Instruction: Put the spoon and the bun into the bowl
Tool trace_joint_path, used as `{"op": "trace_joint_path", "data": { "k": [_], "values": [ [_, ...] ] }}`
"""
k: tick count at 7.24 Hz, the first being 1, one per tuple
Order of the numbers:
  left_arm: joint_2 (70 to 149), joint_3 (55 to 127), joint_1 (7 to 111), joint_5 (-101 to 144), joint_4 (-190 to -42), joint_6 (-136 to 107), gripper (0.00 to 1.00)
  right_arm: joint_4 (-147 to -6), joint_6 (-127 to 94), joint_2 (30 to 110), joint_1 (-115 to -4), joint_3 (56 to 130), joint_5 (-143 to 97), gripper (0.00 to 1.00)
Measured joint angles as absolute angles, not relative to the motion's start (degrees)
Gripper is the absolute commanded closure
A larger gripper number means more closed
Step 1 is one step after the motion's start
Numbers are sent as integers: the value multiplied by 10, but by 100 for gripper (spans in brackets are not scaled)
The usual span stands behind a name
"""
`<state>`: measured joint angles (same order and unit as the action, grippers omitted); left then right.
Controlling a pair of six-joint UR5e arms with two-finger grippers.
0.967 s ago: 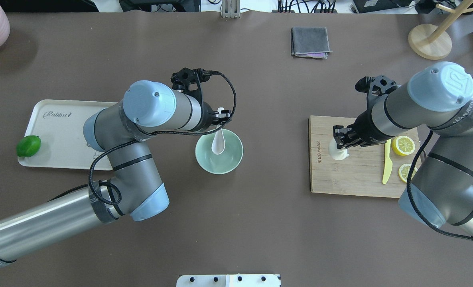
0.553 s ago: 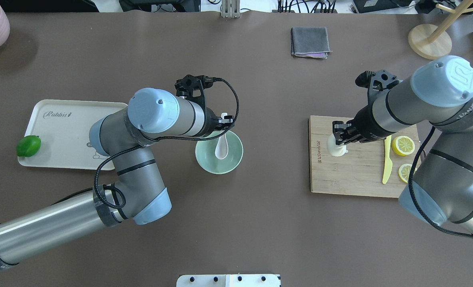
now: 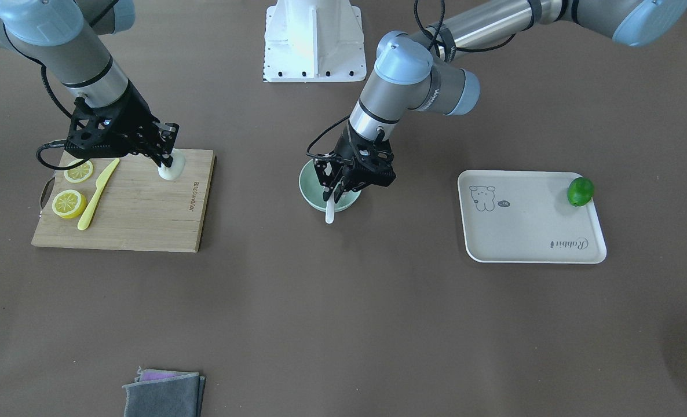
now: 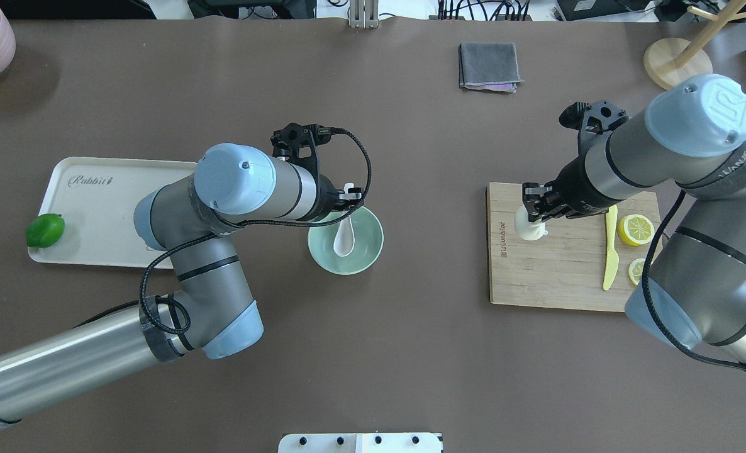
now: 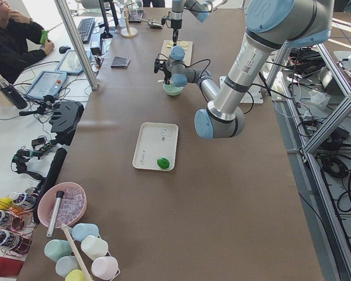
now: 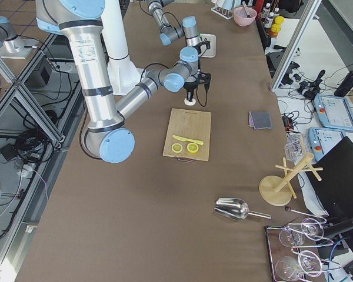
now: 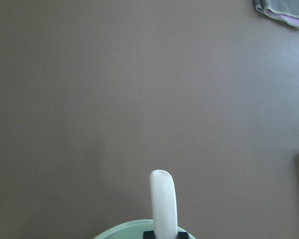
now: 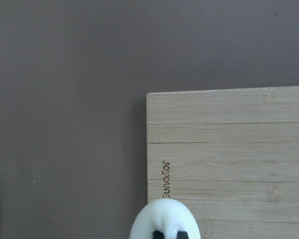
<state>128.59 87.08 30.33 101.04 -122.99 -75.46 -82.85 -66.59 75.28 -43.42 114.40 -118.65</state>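
Neither thing is released yet. The left hand (image 4: 350, 200) is gripping the glossy white soup spoon (image 4: 344, 239), whose scoop is sitting inside the round mint-green bowl (image 4: 367, 251) near the desk's middle. Its long axis is tilting, handle pointing toward the far edge. The right hand (image 4: 534, 211) is clamping the cream dome-shaped bun (image 4: 527, 229) in the air above the wooden cutting board (image 4: 549, 277) near the right edge. The bun's carry to the bowl is remaining.
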Motion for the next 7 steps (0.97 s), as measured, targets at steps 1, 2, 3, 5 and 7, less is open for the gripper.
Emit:
{"op": "trace_joint_path", "data": {
  "k": [1,2,3,5,7],
  "values": [
    [1284,874,303,1010,-1229,-755,2,-829,-666,752,-434,1144,-1187,100],
    [1282,879,302,1008,-1229,-756,2,-830,-666,751,-434,1144,-1187,100],
    [1277,887,300,1006,-1228,-755,2,-830,-666,748,-434,1144,-1187,100],
    [1257,917,305,1007,-1224,-741,2,-835,-668,729,-433,1143,-1187,100],
    [1225,952,357,1026,-1186,-667,2,-867,-669,684,-427,1140,-1186,100]
  ]
}}
